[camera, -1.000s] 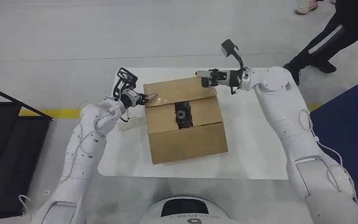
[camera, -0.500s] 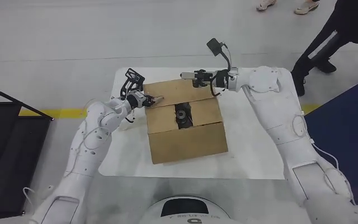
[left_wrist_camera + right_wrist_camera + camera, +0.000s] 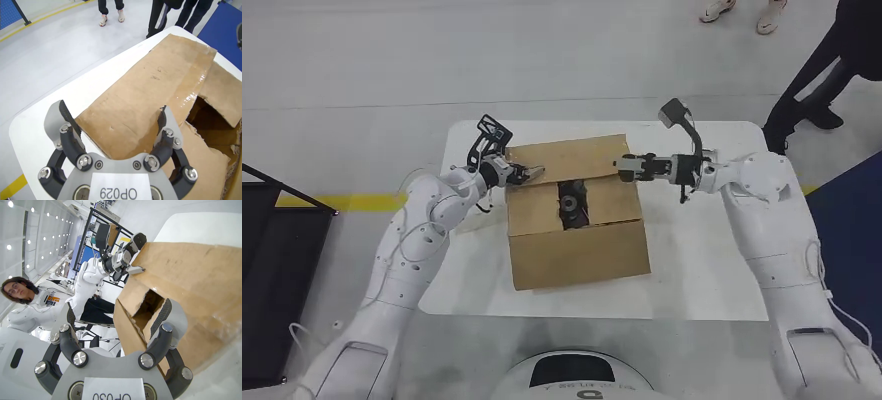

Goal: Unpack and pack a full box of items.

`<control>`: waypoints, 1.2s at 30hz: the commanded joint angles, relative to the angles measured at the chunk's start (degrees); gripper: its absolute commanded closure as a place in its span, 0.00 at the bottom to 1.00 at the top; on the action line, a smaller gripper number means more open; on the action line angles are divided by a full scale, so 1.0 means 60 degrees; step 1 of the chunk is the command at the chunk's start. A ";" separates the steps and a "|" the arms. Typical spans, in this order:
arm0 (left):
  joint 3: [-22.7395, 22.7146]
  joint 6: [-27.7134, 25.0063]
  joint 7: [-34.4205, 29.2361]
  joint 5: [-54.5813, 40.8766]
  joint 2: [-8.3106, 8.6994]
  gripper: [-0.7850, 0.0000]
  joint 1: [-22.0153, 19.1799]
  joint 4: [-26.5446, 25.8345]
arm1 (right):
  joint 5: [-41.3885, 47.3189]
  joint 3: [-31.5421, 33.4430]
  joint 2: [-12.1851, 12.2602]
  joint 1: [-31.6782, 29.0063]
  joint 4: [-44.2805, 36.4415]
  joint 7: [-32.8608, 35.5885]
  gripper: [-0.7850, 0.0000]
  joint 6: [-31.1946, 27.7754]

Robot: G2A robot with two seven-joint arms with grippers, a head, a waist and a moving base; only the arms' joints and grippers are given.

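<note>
A cardboard box (image 3: 577,215) sits in the middle of the white table (image 3: 692,285). Its top flaps are mostly down, with a torn gap at the centre where a dark item (image 3: 569,203) shows inside. My left gripper (image 3: 530,173) is at the box's far left corner. In the left wrist view it (image 3: 113,109) is open, its fingers straddling the end of the far flap (image 3: 151,79). My right gripper (image 3: 626,170) hovers at the box's right edge by the far flap. It (image 3: 117,311) is open too, with the box's corner (image 3: 189,275) in front of it.
Bare table lies on either side of the box and along the near edge. A black rack (image 3: 262,250) stands on the floor to the left. People's legs (image 3: 812,70) are beyond the table's far right corner.
My right gripper swung from the far flap's back edge out to the box's right side. My left gripper crept further right onto the far left corner of the box.
</note>
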 commanded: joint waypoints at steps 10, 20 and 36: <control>0.0143 0.0012 0.0015 0.0069 -0.0003 0.00 -0.0091 0.0137 | -0.2449 0.1078 0.0520 -0.1696 -0.0548 0.0549 0.00 0.1269; 0.0143 0.0012 0.0015 0.0069 -0.0003 0.00 -0.0091 0.0137 | -0.0838 -0.0239 0.0507 -0.1059 0.0351 0.2123 0.00 0.1574; 0.0143 0.0012 0.0015 0.0069 -0.0003 0.00 -0.0091 0.0137 | 0.1293 -0.1765 0.1348 -0.0123 0.1841 0.2123 0.00 0.1165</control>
